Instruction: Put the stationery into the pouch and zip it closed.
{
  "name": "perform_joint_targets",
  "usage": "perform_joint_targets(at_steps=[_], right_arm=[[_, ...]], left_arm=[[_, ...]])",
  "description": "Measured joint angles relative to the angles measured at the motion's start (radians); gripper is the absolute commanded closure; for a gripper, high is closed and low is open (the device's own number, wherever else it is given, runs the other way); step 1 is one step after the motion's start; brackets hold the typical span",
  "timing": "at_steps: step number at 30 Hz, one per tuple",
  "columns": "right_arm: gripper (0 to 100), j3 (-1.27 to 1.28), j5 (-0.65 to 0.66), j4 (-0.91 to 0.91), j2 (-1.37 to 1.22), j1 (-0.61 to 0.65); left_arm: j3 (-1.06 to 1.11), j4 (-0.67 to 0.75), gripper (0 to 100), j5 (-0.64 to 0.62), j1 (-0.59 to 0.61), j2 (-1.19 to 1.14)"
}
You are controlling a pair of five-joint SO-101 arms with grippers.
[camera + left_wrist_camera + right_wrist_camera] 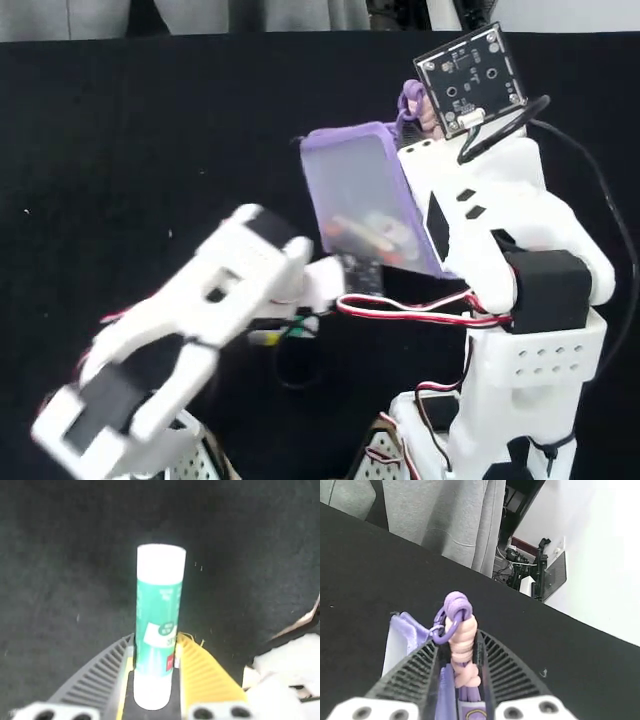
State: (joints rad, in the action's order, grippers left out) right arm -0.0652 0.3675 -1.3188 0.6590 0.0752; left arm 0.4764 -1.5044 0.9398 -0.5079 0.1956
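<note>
Left gripper (156,639): closed on a glue stick (159,625). The two ribbed jaws press its sides at about the lower half of the tube. The stick has a white cap end and a green label, and it stands out well past the fingertips, over the black table (60,580). Its base sits deep between the jaws.

Right gripper (460,642): clamped shut on the pouch's zip pull, a pink knotted cord (463,645) with a purple loop (456,603) on top. The cord and a purple tab below it show between the jaws; I cannot tell whether they also touch the pouch fabric.

Pouch (365,195): lavender with a translucent face, held up beside the right arm (500,230) and hanging from that grip, with the face tilted toward the overhead camera. White and orange items (372,235) show through at its lower end — already inside. From the right wrist, one edge of the pouch (400,637) shows just beside the jaw.

Left arm (190,320): low at the near side of the table, its front end pointing toward the pouch's lower end and close to it. Contact cannot be judged.
</note>
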Motion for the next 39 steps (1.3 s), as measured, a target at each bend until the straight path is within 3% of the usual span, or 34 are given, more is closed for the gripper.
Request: perform_joint_targets(at_steps=[9, 16, 21, 24, 35, 39], right_arm=[[98.8, 0.0, -0.028, -0.002, 0.0, 0.107], [98.8, 0.0, -0.057, -0.002, -0.014, 0.23], [98.8, -0.055, -0.075, -0.002, -0.121, 0.255], [98.8, -0.092, -0.106, -0.003, -0.19, 0.253], [98.8, -0.127, -0.163, -0.009, -0.253, 0.348], [98.8, -0.127, -0.189, 0.006, -0.253, 0.388]], left_arm=[[0.196, 0.009, 97, 0.133, 0.249, 0.523], [0.382, 0.213, 97, 0.109, 0.456, 1.02], [0.592, 0.46, 97, -0.175, 0.539, 1.419], [0.634, 0.512, 97, -0.342, 0.565, 1.593], [0.5, 0.651, 97, -1.094, 0.634, 1.475], [0.494, 0.684, 97, -1.292, 0.643, 1.478]])
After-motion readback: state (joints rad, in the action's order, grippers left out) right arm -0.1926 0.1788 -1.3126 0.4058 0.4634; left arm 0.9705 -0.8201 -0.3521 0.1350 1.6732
